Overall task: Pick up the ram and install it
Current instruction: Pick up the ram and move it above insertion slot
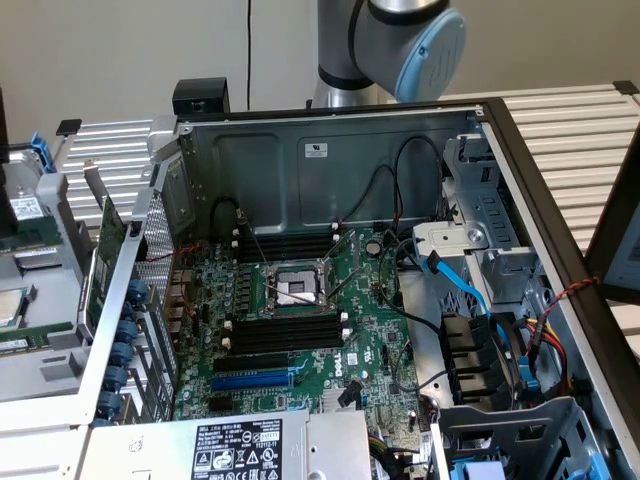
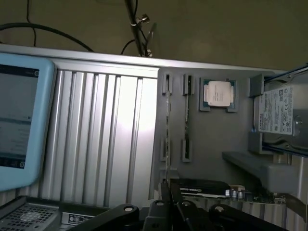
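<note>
The gripper (image 2: 169, 190) is clenched on the thin edge of the ram (image 2: 167, 125), which is seated in the grey tray (image 2: 211, 139) at nine o'clock from the computer case (image 1: 330, 160). With so narrow a pinch, the stick could be twisted loose if it is snagged by the tray's clips.

dell logo (image 1: 345, 368) on motherboard (image 1: 375, 310)

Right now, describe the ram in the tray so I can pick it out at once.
Find the grey tray holding the square silver processor. Of two narrow holders beside it, the ram stands edge-on in the one farther from the processor, its end in the shut gripper.
</note>
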Action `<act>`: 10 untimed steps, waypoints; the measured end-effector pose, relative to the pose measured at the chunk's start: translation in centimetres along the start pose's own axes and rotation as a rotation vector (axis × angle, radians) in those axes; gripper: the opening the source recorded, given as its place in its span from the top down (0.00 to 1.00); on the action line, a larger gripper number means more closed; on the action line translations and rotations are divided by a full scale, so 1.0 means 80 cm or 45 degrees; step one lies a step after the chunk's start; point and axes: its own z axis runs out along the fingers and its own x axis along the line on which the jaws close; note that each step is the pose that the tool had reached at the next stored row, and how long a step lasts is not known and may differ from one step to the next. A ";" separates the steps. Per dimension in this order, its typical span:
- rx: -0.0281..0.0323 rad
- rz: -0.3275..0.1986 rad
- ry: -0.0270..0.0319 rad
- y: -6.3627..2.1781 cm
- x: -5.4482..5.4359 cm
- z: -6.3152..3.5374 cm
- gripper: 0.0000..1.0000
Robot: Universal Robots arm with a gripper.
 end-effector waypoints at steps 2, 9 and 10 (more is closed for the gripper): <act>-0.0010 0.000 0.0005 -0.006 0.001 -0.010 0.87; -0.0080 0.000 0.0027 -0.031 0.003 -0.037 0.87; -0.0086 0.000 0.0030 -0.035 0.003 -0.038 0.87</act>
